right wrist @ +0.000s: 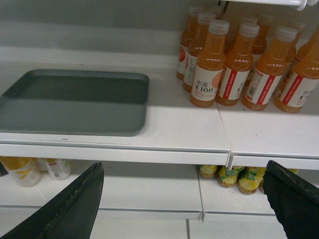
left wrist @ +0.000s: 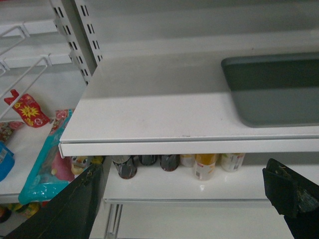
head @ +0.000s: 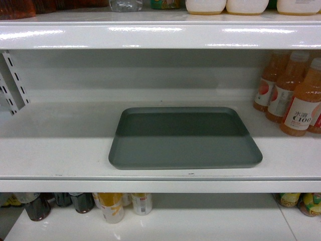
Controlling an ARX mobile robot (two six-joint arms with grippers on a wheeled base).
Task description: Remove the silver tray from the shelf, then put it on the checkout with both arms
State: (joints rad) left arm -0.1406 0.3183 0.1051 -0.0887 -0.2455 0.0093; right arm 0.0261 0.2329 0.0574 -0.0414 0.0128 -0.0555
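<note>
silver tray (head: 185, 138), matte grey-green, seemingly unmarked, lies flat on shelf (head: 60, 145).

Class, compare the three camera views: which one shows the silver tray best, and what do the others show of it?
The head view: the whole silver tray lies in frame on the shelf, all four corners visible. The left wrist view shows only its left end, cut by the frame edge. The right wrist view shows most of it, the left side cropped.

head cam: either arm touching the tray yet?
No. The silver tray lies flat on the shelf with no arm or jaws in the head view.
</note>
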